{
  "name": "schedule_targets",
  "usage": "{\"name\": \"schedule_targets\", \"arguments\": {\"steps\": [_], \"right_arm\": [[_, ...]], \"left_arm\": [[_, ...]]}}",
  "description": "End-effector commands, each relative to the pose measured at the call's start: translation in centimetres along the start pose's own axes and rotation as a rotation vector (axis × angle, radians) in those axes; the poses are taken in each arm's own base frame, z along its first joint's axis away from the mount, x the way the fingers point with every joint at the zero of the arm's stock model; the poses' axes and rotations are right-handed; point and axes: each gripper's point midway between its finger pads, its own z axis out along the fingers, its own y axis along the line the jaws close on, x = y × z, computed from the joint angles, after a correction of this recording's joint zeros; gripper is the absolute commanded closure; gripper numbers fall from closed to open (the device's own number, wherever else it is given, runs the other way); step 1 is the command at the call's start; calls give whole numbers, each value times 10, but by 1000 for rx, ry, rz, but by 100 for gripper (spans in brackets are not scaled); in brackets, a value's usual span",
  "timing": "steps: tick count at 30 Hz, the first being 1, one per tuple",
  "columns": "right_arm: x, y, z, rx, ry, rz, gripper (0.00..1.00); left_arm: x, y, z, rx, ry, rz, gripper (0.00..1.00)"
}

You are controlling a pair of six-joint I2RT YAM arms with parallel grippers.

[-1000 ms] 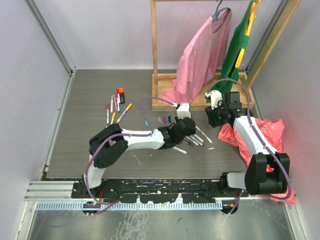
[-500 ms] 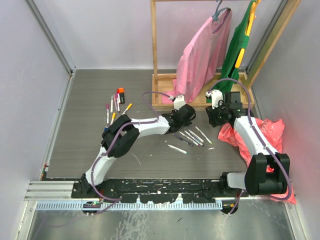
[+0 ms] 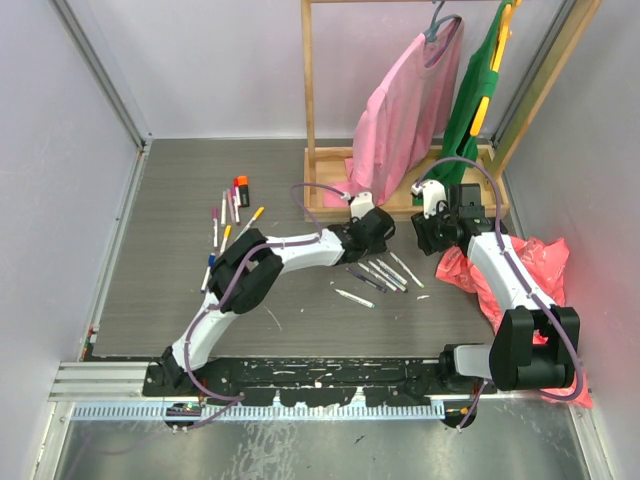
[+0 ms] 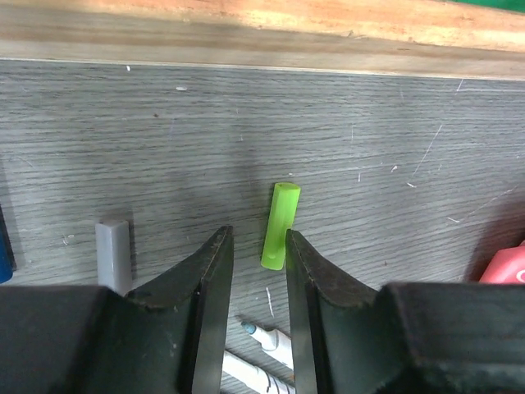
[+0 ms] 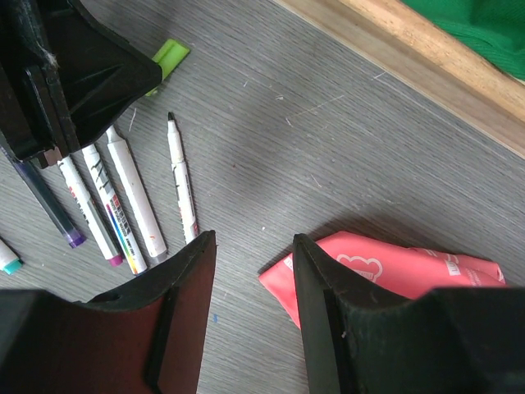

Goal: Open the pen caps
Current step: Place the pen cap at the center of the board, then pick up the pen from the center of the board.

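Cap drop-off step: left claw [image 4: 257,242] narrowly parted and gripping nothing, with the green pen cap [image 4: 280,215] loose on the counter [image 4: 410,123] at its tips. Right claw [image 5: 250,242] half open and empty above the uncapped pens [image 5: 123,197]. Next, likely: fetch one of the far-left pens [image 3: 215,225].

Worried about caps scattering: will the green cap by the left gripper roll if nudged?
Likely yes: the green cap is a small cylinder lying on its side on the flat table. Probably light and stiff, being short plastic.
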Motion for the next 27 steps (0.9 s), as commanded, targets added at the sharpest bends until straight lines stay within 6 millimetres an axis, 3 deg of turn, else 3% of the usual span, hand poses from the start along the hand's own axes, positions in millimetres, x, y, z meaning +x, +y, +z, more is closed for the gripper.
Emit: {"name": "schedule_targets", "arguments": {"steps": [1, 7, 12, 21, 24, 27], "right_arm": [[-14, -5, -5, 24, -58, -13, 51], [-14, -3, -5, 12, -59, -14, 52], [-14, -2, -4, 4, -59, -16, 51], [-13, 2, -4, -21, -55, -22, 51], [-12, 4, -2, -34, -49, -25, 51], [-10, 7, -2, -53, -44, -31, 51]], "left_arm": [[-20, -19, -11, 56, -17, -26, 66], [-46, -45, -56, 211, -47, -2, 63], [-54, -46, -99, 329, -64, 63, 61], [-59, 23, -164, 345, -178, 386, 58], [-70, 56, -183, 262, -231, 508, 51], [-81, 98, -190, 100, -273, 608, 41]]}}
